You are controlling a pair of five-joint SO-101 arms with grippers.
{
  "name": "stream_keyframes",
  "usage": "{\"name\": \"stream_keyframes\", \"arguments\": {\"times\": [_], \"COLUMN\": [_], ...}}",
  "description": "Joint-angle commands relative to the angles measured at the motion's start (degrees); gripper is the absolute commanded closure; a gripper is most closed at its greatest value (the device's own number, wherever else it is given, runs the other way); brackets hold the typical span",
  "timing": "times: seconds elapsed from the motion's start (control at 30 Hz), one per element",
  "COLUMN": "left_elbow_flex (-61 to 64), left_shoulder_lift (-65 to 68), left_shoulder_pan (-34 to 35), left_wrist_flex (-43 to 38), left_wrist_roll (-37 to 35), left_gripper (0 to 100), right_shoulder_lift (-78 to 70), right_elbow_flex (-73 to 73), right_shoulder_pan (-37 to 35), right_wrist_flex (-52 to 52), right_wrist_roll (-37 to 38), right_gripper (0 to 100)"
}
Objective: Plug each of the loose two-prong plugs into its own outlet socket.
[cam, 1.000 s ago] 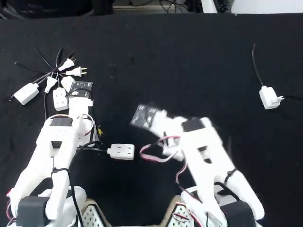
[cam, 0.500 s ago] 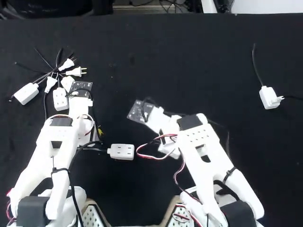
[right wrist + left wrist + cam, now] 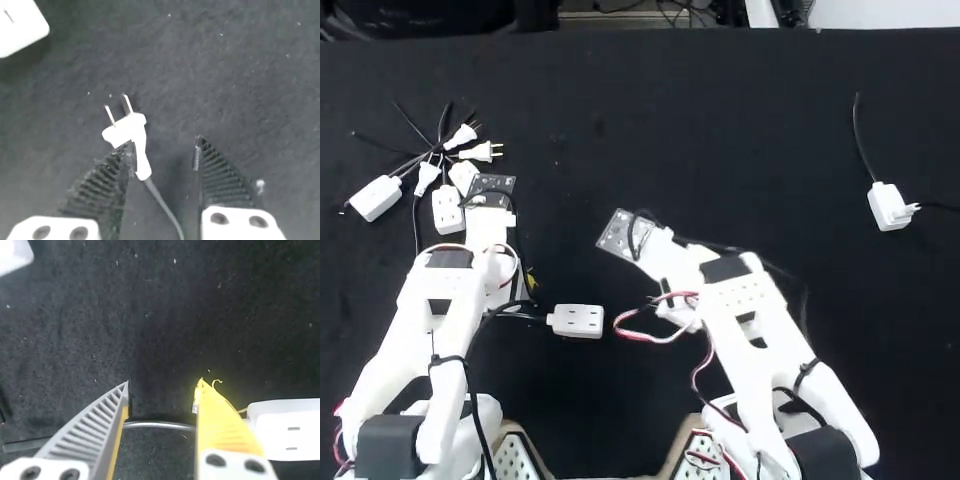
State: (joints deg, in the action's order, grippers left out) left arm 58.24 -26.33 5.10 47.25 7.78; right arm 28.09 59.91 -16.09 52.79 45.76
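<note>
In the right wrist view a white two-prong plug [image 3: 126, 133] lies on the black table, prongs pointing away. It rests against one finger of my open right gripper [image 3: 162, 145], and its cord runs back between the fingers. My left gripper [image 3: 161, 387] is open and straddles a black cable [image 3: 157, 425] without gripping it. A white outlet block [image 3: 287, 427] lies just beside its yellow finger. In the high view that outlet block [image 3: 576, 320] sits between the two arms. A corner of a white block [image 3: 20, 25] lies farther off from the right gripper.
A cluster of loose plugs [image 3: 465, 145], a white adapter [image 3: 375, 197] and another outlet block [image 3: 448, 208] lie at the back left. A white plug adapter [image 3: 890, 207] with a black cord sits at the far right. Red and white servo wires [image 3: 650, 330] hang by the right arm.
The right arm's wrist swung slightly left, then back to the right and is still moving. The left arm has not moved.
</note>
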Motion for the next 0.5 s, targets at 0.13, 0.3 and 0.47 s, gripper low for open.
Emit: {"name": "stream_keyframes", "arguments": {"times": [0.13,0.3,0.47], "left_elbow_flex": [-0.4,-0.4,-0.4], "left_shoulder_lift": [-1.49,-1.49,-1.49], "left_shoulder_pan": [0.48,0.66,0.66], "left_wrist_flex": [-0.53,-0.35,-0.35], "left_wrist_roll": [-0.53,-0.53,-0.53], "left_gripper": [79,79,79], "right_shoulder_lift": [1.98,1.98,1.54], "right_elbow_flex": [-5.05,2.15,9.54], "right_shoulder_pan": [-3.69,-3.87,-3.43], "right_wrist_flex": [13.19,4.31,-10.02], "right_wrist_roll": [5.71,9.76,9.67], "right_gripper": [82.2,81.9,82.1]}}
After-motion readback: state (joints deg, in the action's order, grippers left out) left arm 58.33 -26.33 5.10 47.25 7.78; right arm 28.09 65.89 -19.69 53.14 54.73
